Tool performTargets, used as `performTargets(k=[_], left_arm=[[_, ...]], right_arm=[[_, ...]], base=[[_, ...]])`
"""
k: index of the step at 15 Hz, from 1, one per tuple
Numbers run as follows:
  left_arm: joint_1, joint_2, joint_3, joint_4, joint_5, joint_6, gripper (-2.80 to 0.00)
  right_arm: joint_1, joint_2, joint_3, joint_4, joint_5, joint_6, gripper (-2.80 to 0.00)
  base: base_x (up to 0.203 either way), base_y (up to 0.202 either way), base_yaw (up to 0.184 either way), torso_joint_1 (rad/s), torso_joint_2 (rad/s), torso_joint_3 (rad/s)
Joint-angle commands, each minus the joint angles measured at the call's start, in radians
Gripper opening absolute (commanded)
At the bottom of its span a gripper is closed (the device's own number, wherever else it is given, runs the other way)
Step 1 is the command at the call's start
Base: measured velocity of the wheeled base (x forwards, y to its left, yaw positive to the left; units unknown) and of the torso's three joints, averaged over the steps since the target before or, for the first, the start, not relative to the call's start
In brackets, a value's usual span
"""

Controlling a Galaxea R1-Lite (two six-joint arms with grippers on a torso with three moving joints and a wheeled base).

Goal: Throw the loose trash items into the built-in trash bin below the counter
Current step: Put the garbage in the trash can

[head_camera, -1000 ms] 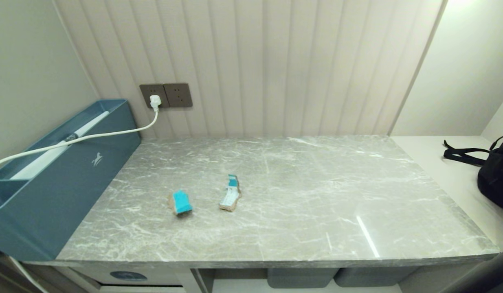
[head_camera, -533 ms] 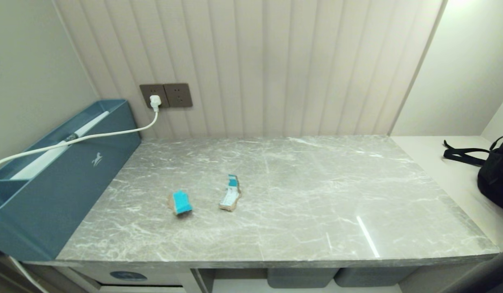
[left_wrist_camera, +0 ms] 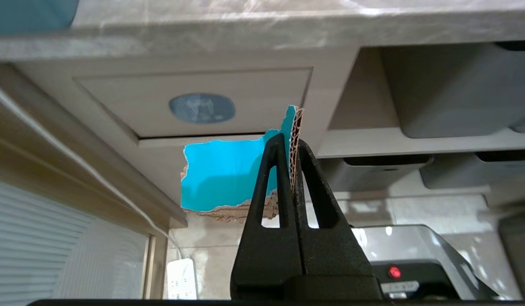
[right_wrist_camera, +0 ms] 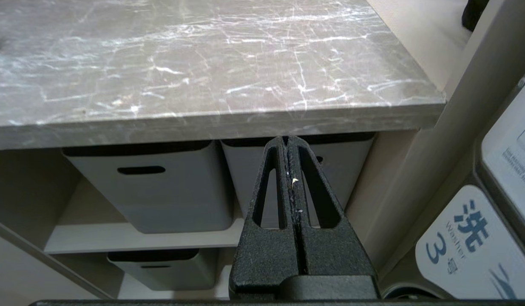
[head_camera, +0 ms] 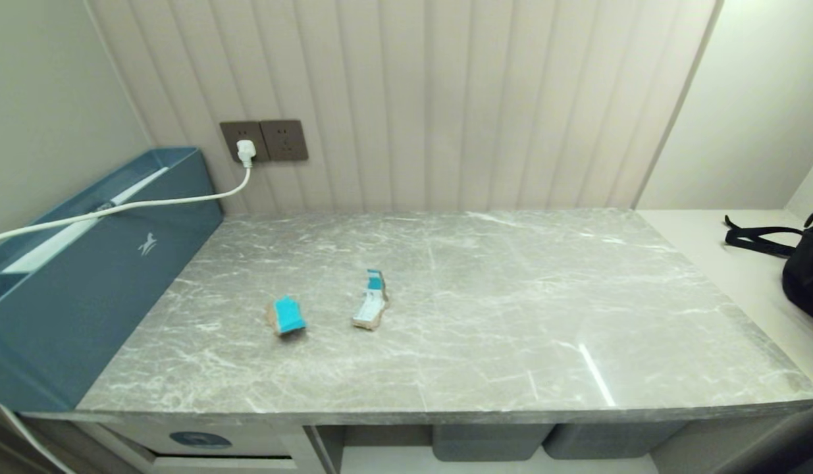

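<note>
Teal-faced cardboard scrap (left_wrist_camera: 222,174) is clamped edge-on in your left gripper (left_wrist_camera: 291,146), facing the bin flap (left_wrist_camera: 194,104) under the counter's (head_camera: 445,368) front-left corner, ready to push through; right gripper (right_wrist_camera: 291,146) closed, empty.

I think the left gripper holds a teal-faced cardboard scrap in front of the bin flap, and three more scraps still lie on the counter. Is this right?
Not quite. The left gripper does grip the teal-faced cardboard scrap before the bin flap, as the left wrist view shows. But the head view shows only two scraps on the counter: a teal-topped piece and a teal-and-white piece.
</note>
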Motion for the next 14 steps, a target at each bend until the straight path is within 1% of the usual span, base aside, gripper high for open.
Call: performTargets(k=[1,3,5,6,7,14], left_arm=[[-0.007,-0.039,0.009,0.000,0.015,-0.003,-2.80],[-0.009,-0.127,0.012,-0.003,0.036,-0.013,-2.80],[-0.014,-0.249,0.012,-0.002,0.041,-0.018,-2.80],[-0.016,-0.274,0.014,-0.006,0.044,-0.031,-2.80],[-0.018,-0.274,0.015,-0.010,0.048,-0.058,-2.80],[-0.017,-0.274,0.015,-0.011,0.048,-0.060,-2.80]], right_arm=[[0.000,0.000,0.001,0.000,-0.001,0.000,-2.80],[0.000,0.000,0.001,0.000,0.000,0.000,-2.80],[0.000,0.000,0.001,0.000,0.000,0.000,-2.80],[0.000,0.000,0.000,0.000,-0.001,0.000,-2.80],[0.000,0.000,0.000,0.000,-0.001,0.003,-2.80],[0.000,0.000,0.000,0.000,-0.003,0.009,-2.80]], base=[[0.000,0.000,0.000,-0.179,0.37,0.199],[0.000,0.000,0.000,-0.197,0.43,0.224],[0.000,0.000,0.000,-0.236,0.53,0.280],[0.000,0.000,0.000,-0.247,0.55,0.295],[0.000,0.000,0.000,-0.251,0.55,0.300],[0.000,0.000,0.000,-0.235,0.53,0.291]])
